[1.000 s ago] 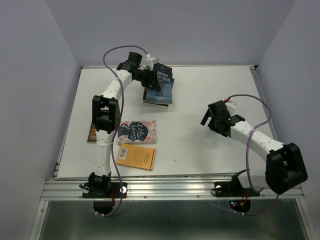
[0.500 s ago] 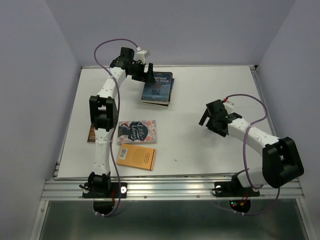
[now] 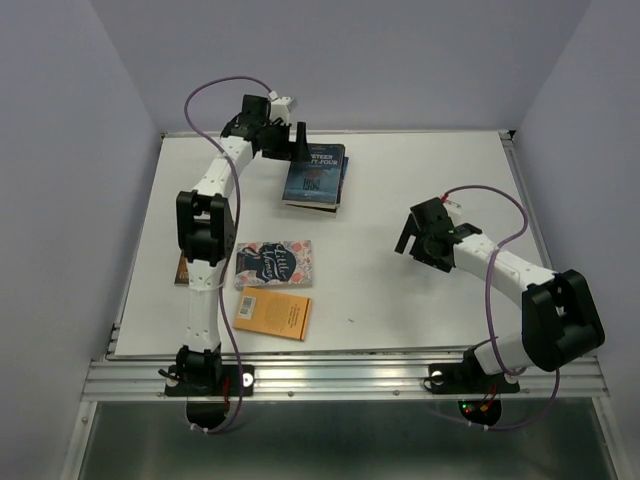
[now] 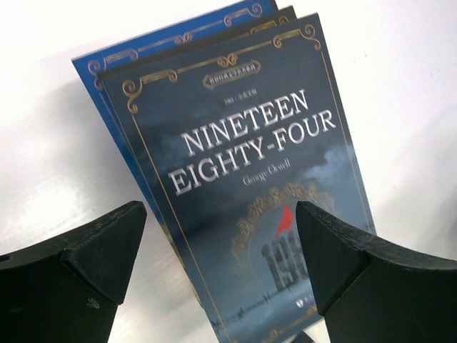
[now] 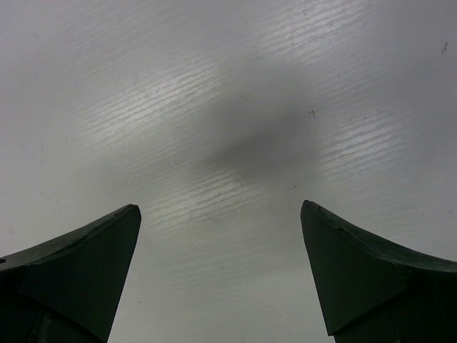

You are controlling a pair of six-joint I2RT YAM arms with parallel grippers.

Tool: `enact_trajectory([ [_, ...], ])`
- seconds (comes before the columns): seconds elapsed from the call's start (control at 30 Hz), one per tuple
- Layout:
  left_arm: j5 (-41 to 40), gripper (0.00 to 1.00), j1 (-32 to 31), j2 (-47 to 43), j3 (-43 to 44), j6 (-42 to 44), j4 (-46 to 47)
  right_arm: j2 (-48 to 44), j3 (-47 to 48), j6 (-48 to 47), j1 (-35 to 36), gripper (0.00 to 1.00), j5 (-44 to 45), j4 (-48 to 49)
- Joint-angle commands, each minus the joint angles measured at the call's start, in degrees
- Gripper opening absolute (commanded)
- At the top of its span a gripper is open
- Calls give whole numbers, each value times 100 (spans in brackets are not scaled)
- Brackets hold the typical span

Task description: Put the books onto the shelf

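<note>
White counter (image 3: 430, 170) carries every book that shows; no shelf appears in any view, so its position cannot be stated. Progress, as a judgement: no book can be confirmed as shelved, and the task is best rated as partly done at most. A stack of books (image 3: 316, 178) lies flat at the far side of the counter, left of centre. The left wrist view shows three fanned covers in it: a blue cover (image 4: 143, 47) lowest, a dark cover (image 4: 200, 48) in the middle, and the Nineteen Eighty-Four paperback (image 4: 250, 179) on top. Three single books lie apart from the stack at the near left: a floral book (image 3: 273, 264), an orange book (image 3: 272, 313) just nearer than it, and a brown book (image 3: 184, 268) largely hidden behind the left arm (image 3: 205, 250). These three probably remain to be handled. The left hand (image 4: 219, 209) hangs at the far edge of the stack, fingers spread wide, grasping nothing; the top cover shows between the fingers without visible contact. The right hand (image 5: 220, 209) is over bare counter on the right side, well apart from every book, likewise spread wide and empty. Containers: no bin, tray or box is visible, so no contents can be reported.
</note>
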Motion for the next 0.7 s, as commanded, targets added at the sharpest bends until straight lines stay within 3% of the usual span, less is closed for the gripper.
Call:
enact_trajectory([
  [0.0, 79, 99, 34, -1250, -769, -415, 758, -167, 111, -242, -33, 100, -9, 70],
  [0.23, -123, 99, 34, -1320, -1164, -644, 477, -316, -144, -251, -33, 100, -141, 123],
  [0.33, -236, 99, 34, -2083, -2498, -986, 1352, -378, -180, -523, -33, 100, -316, 184],
  [0.5, -1720, 99, 34, -3841, -4617, -1836, 2033, -474, -259, -1041, -33, 100, -843, 447],
  [0.67, -3461, 99, 34, -5371, -6294, -2945, 1788, -536, -347, -1481, 107, 100, -1555, 984],
])
